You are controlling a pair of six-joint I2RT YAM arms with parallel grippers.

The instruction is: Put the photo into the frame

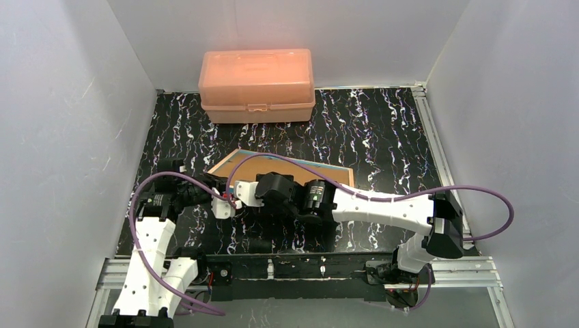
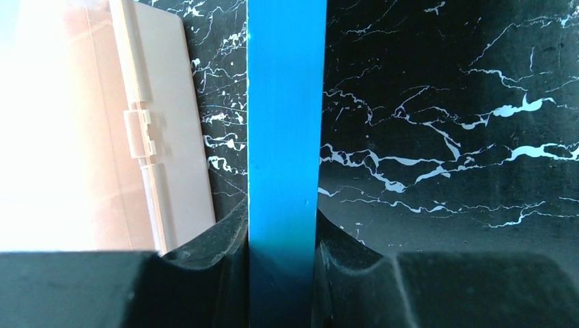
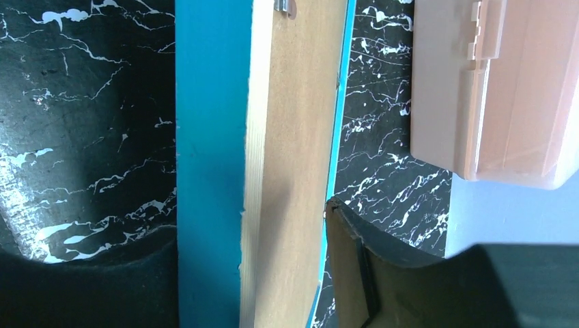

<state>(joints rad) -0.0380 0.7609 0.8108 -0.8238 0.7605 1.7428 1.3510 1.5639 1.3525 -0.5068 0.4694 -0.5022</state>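
The frame [image 1: 300, 166] is tilted over the black marbled table, brown backing up, with its blue front showing only as a thin rim. My left gripper [image 1: 220, 193] is shut on its near-left edge. In the left wrist view the blue edge [image 2: 283, 102] runs straight up between the jaws of that gripper [image 2: 282, 232], which press it from both sides. My right gripper [image 1: 243, 193] straddles the frame [image 3: 293, 102] just beside the left one. Its jaws [image 3: 249, 232] stand against the blue face and over the wooden back. The photo is hidden or out of view.
A salmon-pink plastic box [image 1: 257, 85] stands shut against the back wall and also shows in both wrist views [image 2: 89, 137] [image 3: 498, 89]. White walls enclose the table on three sides. Both forearms and their purple cables cross the near half of the table.
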